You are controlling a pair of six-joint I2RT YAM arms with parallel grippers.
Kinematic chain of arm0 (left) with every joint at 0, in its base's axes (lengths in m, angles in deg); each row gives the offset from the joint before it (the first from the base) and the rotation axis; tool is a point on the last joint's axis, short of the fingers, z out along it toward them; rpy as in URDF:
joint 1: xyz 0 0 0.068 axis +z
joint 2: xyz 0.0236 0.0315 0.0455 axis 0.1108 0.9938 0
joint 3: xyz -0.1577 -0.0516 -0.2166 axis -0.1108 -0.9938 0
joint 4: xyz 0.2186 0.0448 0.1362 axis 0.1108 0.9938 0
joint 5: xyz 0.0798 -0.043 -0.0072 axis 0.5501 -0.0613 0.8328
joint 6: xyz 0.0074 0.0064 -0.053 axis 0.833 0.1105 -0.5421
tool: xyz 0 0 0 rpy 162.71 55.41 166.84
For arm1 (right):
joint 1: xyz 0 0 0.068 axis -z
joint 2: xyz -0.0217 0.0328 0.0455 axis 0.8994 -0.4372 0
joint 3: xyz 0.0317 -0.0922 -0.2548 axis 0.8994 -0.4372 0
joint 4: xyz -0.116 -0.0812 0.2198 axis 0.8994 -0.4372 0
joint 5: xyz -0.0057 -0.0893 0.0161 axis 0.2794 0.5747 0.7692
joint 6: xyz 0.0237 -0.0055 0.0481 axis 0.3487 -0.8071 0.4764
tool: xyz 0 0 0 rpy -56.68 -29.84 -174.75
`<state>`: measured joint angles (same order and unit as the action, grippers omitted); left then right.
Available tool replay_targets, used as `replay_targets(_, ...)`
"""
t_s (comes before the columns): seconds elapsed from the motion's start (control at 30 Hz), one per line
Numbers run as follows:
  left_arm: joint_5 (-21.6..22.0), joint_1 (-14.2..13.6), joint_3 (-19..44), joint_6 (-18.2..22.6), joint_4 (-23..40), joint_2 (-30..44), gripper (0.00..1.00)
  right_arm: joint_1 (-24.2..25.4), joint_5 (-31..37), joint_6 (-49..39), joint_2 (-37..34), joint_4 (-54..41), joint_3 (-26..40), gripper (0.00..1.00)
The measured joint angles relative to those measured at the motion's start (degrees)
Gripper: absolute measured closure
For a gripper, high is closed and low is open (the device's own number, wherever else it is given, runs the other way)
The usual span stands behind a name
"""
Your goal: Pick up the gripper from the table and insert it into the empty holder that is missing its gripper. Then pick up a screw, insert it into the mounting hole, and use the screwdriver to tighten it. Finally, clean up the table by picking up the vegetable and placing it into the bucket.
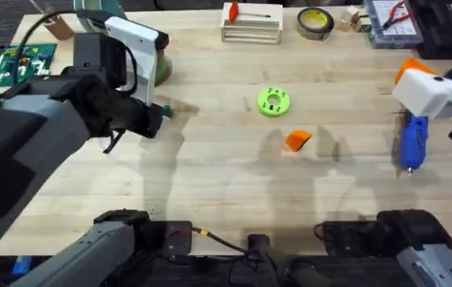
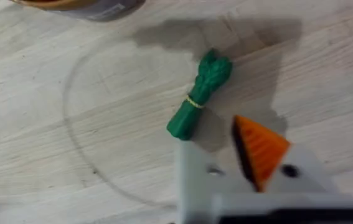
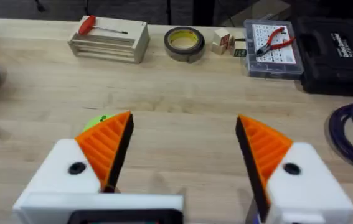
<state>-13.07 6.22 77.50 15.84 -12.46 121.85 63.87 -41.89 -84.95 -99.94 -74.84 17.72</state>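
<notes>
At the far left, the left gripper was drawn narrow, almost closed, with nothing between its jaws. One side was the holder, a bare white angular block, and the other carried a ribbed orange tip. Beyond that gripper stood the bucket, a round can with a golden-brown rim; we could not see inside it.

Between the bucket and the left gripper, just ahead of the holder, lay the vegetable. It was a dark green bundle of stalks banded at its middle, flat on the pale wood table, with its long axis slanting across the gripper's line.

Further right lay a bright green ring-shaped disc, then the gripper, a loose orange wedge well apart from both arms.

The screwdriver, blue and rounded, lay just beside the right gripper with its thin bit toward the arm bases. That gripper was spread wide and empty.
</notes>
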Motion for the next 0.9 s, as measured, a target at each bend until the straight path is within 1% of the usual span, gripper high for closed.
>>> replay_targets(0.03,-0.3,0.0,0.0,0.0,0.0,-0.8,0.975,0.0,0.0,0.0,0.0,0.0,0.0,0.010)
replay_targets(0.07,-0.8,0.0,0.0,0.0,0.1,-2.0,0.992,0.0,0.0,0.0,0.0,0.0,0.0,0.010)
replay_targets(0.13,-2.4,0.0,0.2,0.0,0.9,-5.1,0.991,0.0,0.0,0.0,0.0,0.0,0.0,0.010)
replay_targets(0.17,-3.2,0.0,0.6,0.0,1.8,-6.8,0.862,0.0,0.0,0.0,0.0,0.0,0.0,0.010)
replay_targets(0.2,-4.1,0.0,1.2,-0.1,2.9,-9.0,0.688,0.0,0.0,0.0,0.0,0.0,0.0,0.010)
replay_targets(0.33,-6.1,0.0,5.2,-0.1,6.6,-17.2,0.075,0.0,0.0,0.0,0.0,0.0,0.0,0.010)
replay_targets(0.37,-6.5,0.0,6.4,-0.2,7.3,-19.6,0.025,0.0,0.0,0.0,0.0,0.0,0.0,0.010)
replay_targets(0.53,-8.4,0.0,10.1,-0.2,8.4,-30.7,0.007,0.0,0.0,0.0,0.0,0.0,0.0,0.010)
replay_targets(0.57,-9.2,0.0,10.4,-0.5,8.5,-33.2,0.075,0.0,0.0,0.0,0.0,0.0,0.0,0.010)
replay_targets(0.6,-9.9,0.0,10.4,-0.4,8.7,-35.0,0.217,0.0,0.0,0.0,0.0,0.0,0.0,0.010)
replay_targets(0.73,-14.4,0.0,10.4,-0.4,10.1,-41.1,0.860,0.0,0.0,0.0,0.0,0.0,0.0,0.010)
replay_targets(0.77,-15.5,0.0,10.4,-0.3,10.2,-42.0,0.944,0.0,0.0,0.0,0.0,0.0,0.0,0.010)
replay_targets(0.8,-16.6,0.0,10.4,-0.6,10.1,-42.7,0.809,0.0,0.0,0.0,0.0,0.0,0.0,0.010)
replay_targets(0.87,-18.9,0.0,10.4,-1.4,10.1,-44.0,0.471,0.0,0.0,0.0,0.0,0.0,0.0,0.010)
replay_targets(0.9,-20.0,0.0,10.4,-1.8,10.1,-44.3,0.318,0.0,0.0,0.0,0.0,0.0,0.0,0.010)
